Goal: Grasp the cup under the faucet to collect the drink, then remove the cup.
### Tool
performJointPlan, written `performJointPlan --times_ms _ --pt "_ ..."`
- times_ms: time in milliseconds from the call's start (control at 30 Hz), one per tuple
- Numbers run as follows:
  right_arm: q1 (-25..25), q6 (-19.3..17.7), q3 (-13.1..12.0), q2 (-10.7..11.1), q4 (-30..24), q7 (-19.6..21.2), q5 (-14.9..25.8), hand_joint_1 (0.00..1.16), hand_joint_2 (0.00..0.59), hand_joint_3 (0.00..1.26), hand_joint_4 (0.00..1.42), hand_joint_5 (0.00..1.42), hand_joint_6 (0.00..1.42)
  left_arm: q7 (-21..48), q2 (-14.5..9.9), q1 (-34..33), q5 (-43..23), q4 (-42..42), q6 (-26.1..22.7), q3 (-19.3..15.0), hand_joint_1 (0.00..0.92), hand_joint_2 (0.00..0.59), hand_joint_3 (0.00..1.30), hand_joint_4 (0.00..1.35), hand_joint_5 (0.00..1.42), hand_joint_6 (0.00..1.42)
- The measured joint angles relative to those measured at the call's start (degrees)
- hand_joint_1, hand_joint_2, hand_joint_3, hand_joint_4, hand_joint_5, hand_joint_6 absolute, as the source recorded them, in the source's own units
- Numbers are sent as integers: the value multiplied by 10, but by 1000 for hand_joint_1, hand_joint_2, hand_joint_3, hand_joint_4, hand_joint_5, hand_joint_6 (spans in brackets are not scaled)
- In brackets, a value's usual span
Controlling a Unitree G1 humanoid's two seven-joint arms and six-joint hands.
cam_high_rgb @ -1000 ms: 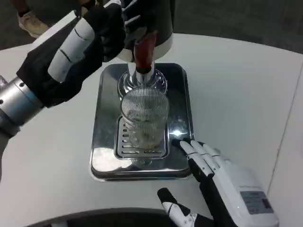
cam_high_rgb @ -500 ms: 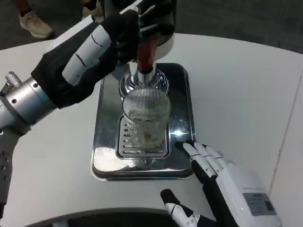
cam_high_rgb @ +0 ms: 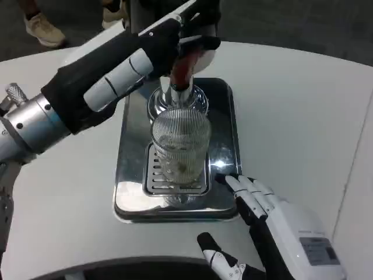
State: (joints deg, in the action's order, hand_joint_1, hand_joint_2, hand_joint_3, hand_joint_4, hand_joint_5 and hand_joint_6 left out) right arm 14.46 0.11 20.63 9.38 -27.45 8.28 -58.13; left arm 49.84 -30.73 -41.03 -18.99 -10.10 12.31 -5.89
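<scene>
Cup point(cam_high_rgb: 180, 143) under faucet point(cam_high_rgb: 182, 70); left hand's point(cam_high_rgb: 175, 38) grip hidden; right hand point(cam_high_rgb: 274, 224) splayed, empty.

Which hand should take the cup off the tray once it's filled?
Right. The right hand lies open at the tray's front corner, near the cup. The left hand is up at the red faucet lever.

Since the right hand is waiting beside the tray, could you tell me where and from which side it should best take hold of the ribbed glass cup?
Probably the cup's ribbed side wall around mid-height, approached from the robot's right, where the right hand lies open by the tray. The cup stands upright on the grate under the faucet, so the top is blocked, and the left hand occupies the upper left.
</scene>
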Motion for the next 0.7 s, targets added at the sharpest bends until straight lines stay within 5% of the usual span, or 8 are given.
performJointPlan --times_ms 267,700 --pt "-1 2 2 -3 0 0 0 265 366 146 106 109 204 -7 -24 5 85 9 113 12 0 157 0 0 115 68" --pt "-2 12 3 -18 0 0 12 269 366 129 100 111 183 -40 -51 16 154 10 217 30 0 156 0 0 109 60"
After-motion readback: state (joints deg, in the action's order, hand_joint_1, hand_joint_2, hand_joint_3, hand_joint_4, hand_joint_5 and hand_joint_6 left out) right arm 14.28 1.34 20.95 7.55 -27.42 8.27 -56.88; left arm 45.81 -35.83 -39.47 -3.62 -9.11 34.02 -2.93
